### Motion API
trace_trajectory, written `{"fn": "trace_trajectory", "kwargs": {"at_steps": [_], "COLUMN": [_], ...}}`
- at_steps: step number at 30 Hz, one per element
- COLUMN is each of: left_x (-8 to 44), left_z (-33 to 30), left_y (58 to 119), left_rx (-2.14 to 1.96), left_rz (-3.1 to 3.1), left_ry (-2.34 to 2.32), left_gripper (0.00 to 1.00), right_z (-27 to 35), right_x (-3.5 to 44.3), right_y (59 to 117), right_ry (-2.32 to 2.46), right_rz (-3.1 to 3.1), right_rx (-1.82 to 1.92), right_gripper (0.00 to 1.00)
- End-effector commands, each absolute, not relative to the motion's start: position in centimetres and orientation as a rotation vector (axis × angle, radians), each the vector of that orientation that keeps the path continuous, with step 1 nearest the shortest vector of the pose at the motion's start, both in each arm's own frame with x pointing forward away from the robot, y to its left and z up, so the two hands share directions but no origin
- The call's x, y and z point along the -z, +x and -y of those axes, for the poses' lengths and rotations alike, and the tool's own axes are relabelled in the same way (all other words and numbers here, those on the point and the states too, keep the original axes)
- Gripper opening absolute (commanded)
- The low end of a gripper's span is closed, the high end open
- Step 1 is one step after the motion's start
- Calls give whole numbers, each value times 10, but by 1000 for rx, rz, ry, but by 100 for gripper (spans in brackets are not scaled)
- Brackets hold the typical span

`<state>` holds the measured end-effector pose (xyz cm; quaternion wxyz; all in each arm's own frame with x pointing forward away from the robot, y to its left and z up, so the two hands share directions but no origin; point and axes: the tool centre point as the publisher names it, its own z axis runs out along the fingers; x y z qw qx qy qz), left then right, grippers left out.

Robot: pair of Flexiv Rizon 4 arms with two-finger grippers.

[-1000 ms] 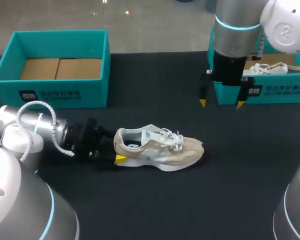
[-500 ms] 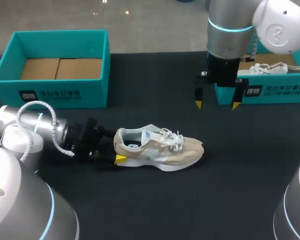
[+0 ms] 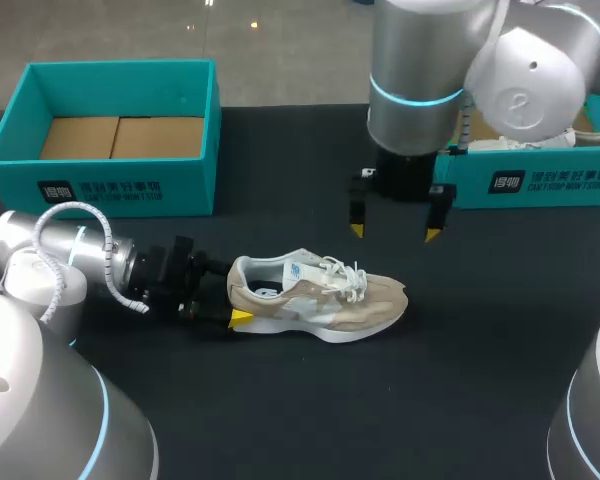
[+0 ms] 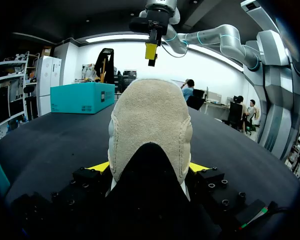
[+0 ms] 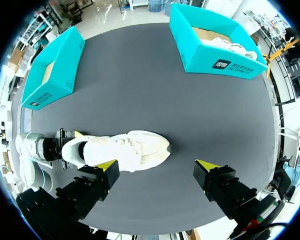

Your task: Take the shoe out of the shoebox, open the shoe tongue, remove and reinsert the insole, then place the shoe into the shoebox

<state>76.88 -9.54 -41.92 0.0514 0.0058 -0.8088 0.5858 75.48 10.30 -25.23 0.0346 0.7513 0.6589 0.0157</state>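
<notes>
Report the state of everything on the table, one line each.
shoe: upright on the table, heel gripped.
left end effector: shut on shoe heel.
right end effector: open, empty, above the table.
left shoebox: open, no shoe inside.
right shoebox: open, white shoe inside.

Black table (image 3: 280, 400), matte top. In the head view it fills the frame from the lower edge up to about the upper quarter, where its far edge runs straight across. The surface is plain and uniform. Lighting is even, and shadows on the top are soft and short.

Left wrist view: the same table (image 4: 45, 145) seen at a low angle. It is flat and dark, with a faint grey sheen toward the far side.

Right wrist view: the table (image 5: 155, 85) reads dark grey and is uniformly lit across its width.
</notes>
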Motion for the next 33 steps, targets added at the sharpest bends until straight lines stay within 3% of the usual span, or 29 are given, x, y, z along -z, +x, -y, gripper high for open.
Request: {"fn": "trace_trajectory", "kwargs": {"at_steps": [1, 17, 33], "left_x": [419, 419, 419], "left_z": [96, 96, 96], "left_y": [768, 768, 768], "left_rx": [-1781, -1781, -1781], "left_rz": [2464, 2464, 2464], "left_ry": [19, 19, 19], "left_gripper": [0, 0, 0], "right_z": [-145, -227, -228], "right_x": [265, 301, 302], "right_y": [756, 726, 725], "right_ry": [2291, 2306, 2315], "right_rz": [-1977, -2114, -2126], "right_rx": [31, -20, -28], "right_gripper": [100, 100, 100]}}
